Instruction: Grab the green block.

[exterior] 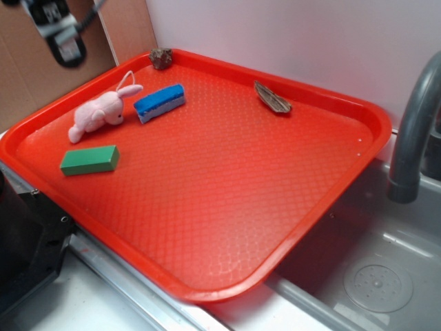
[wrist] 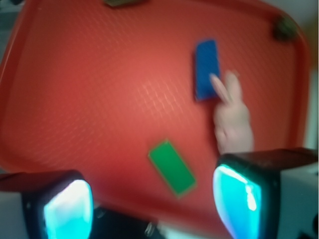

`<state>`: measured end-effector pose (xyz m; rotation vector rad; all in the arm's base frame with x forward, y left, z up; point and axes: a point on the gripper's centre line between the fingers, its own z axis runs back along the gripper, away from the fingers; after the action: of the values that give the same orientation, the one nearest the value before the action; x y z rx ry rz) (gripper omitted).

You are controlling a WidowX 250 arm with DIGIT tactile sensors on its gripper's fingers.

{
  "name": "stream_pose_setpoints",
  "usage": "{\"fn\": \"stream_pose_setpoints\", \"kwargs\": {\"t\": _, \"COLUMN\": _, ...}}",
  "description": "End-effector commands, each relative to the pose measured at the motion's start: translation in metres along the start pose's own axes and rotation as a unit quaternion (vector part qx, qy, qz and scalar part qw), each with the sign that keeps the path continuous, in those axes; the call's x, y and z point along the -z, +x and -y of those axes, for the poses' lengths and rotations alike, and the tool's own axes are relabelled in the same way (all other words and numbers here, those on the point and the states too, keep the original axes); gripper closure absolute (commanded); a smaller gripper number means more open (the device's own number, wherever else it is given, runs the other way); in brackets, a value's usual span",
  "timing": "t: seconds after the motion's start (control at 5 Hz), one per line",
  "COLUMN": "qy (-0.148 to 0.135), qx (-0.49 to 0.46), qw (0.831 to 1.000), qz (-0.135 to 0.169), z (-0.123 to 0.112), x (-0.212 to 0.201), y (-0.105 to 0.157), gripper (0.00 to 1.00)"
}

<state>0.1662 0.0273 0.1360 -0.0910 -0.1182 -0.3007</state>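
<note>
A: The gripper (exterior: 60, 31) is cropped at the exterior frame's upper left; the wrist view is blurry, jaws spread wide with nothing between them.

B: The green block (exterior: 89, 160) lies flat at the red tray's (exterior: 227, 207) left, long axis roughly left-right, below the pink bunny (exterior: 100, 112).

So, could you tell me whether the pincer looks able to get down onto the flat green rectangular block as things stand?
Probably yes. The pincer hangs above the red plastic tray, jaws apart, with the flat green rectangular block lying alone between them. The pink plush bunny sits off to one side, not touching it.
</note>
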Motion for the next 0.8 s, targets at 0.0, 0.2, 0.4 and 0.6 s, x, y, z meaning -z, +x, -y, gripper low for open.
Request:
{"fn": "stream_pose_setpoints", "kwargs": {"t": 0.0, "qy": 0.017, "qx": 0.042, "qw": 0.999, "qz": 0.019, "z": -0.016, "x": 0.046, "y": -0.017, "gripper": 0.0}}
{"fn": "stream_pose_setpoints", "kwargs": {"t": 0.2, "qy": 0.004, "qx": 0.067, "qw": 0.998, "qz": 0.008, "z": -0.007, "x": 0.062, "y": -0.021, "gripper": 0.0}}
{"fn": "stream_pose_setpoints", "kwargs": {"t": 0.4, "qy": 0.019, "qx": 0.071, "qw": 0.997, "qz": -0.007, "z": -0.018, "x": 0.082, "y": -0.029, "gripper": 0.0}}
{"fn": "stream_pose_setpoints", "kwargs": {"t": 0.6, "qy": 0.024, "qx": 0.067, "qw": 0.997, "qz": -0.032, "z": -0.023, "x": 0.1, "y": -0.03, "gripper": 0.0}}
